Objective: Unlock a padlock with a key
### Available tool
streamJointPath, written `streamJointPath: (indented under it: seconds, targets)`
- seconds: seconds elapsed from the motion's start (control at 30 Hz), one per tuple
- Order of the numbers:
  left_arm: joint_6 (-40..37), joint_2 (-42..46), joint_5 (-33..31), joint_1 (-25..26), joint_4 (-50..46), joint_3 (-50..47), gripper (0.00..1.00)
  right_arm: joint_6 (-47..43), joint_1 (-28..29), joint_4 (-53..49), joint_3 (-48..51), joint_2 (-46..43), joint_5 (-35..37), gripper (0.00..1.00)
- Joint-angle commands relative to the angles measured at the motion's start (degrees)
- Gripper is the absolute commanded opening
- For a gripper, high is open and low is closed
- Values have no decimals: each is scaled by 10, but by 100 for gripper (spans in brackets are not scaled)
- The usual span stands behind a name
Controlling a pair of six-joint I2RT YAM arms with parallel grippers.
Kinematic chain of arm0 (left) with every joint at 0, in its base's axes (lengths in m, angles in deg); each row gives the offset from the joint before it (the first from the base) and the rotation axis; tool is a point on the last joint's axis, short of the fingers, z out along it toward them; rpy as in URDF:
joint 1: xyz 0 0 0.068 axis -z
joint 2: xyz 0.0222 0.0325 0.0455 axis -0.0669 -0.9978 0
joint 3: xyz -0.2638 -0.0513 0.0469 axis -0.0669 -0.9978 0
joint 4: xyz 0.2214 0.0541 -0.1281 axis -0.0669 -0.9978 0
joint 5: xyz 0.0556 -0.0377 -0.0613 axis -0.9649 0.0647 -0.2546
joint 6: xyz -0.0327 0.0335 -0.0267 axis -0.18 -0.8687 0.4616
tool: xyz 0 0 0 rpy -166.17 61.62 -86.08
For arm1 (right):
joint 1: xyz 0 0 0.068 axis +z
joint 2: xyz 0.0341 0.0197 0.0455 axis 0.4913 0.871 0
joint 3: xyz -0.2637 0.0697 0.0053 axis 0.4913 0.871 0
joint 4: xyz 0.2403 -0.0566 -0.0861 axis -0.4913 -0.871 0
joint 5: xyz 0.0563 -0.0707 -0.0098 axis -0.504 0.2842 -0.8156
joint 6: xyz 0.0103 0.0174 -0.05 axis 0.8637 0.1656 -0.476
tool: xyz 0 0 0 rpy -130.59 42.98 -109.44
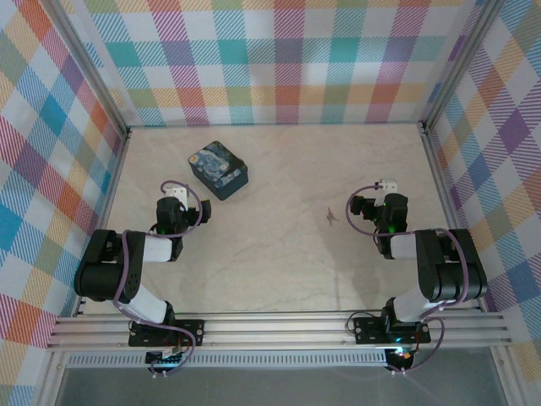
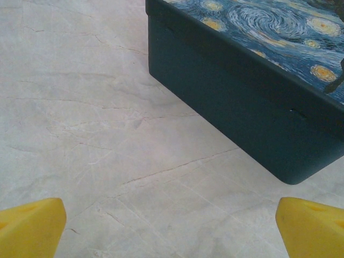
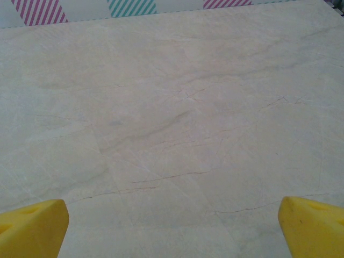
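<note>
One box (image 2: 231,102) lies just ahead of left gripper (image 2: 172,231).

Matt teal-sided box (image 2: 231,102) on smooth marbled table (image 2: 107,134)

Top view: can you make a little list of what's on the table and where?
box: back left of table, blue swirly top
key: lying alone, right of middle
left jaws: open, empty, just short of box
right jaws: open, empty, right of key
table: pale, marble-looking
</note>
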Motion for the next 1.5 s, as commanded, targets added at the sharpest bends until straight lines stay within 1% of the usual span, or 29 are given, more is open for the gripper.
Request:
streamJointPath:
  seconds: [0.0,0.27,0.33,0.37,0.4,0.47,0.53,0.6,0.7,0.77,0.8,0.87,0.9,1.0,1.03,1.13,1.23,1.33,1.47]
  targets:
    - [-5,-1,10,-6,12,11,100,-6,-4,17,-2,-3,-12,100]
    - [-3,-1,11,-7,10,12,100,-5,-4,16,-3,-3,-13,100]
    - [0,7,7,-8,-10,19,100,-7,-4,17,-4,-3,-16,100]
    - [3,19,5,-10,-40,29,100,-9,-3,-6,-16,-11,-24,100]
    - [9,39,-1,-12,-100,53,100,-11,-3,-49,-31,-27,-23,100]
    - [15,70,-23,-12,-192,98,100,1,-4,-141,-60,-60,-5,100]
    - [48,95,-56,-12,-267,140,100,12,-3,-212,-82,-89,-16,100]
    - [91,105,-61,-12,-334,188,100,25,4,-301,-115,-121,-31,100]
    - [172,80,-65,-11,-433,270,100,48,26,-386,-161,-151,-35,100]
    - [223,50,-47,-8,-496,334,100,59,45,-440,-198,-155,-36,100]
    - [257,33,-48,-5,-534,371,100,69,55,-467,-218,-152,-40,100]
    - [300,4,-43,7,-591,423,98,86,68,-506,-252,-136,-59,100]
    - [320,-10,-55,17,-628,446,98,88,77,-518,-265,-125,-72,100]
    - [342,-49,-73,45,-653,486,98,93,113,-532,-288,-96,-66,100]
    - [342,-66,-74,50,-649,495,98,93,128,-535,-295,-87,-59,100]
    - [350,-110,-65,53,-643,515,98,106,161,-550,-319,-60,-49,100]
    - [342,-147,-54,54,-648,534,97,123,178,-564,-335,-41,-51,100]
    - [328,-173,-25,55,-631,533,95,137,192,-561,-339,-33,-52,100]
    - [287,-203,36,60,-609,529,88,144,208,-561,-347,-25,-58,99]
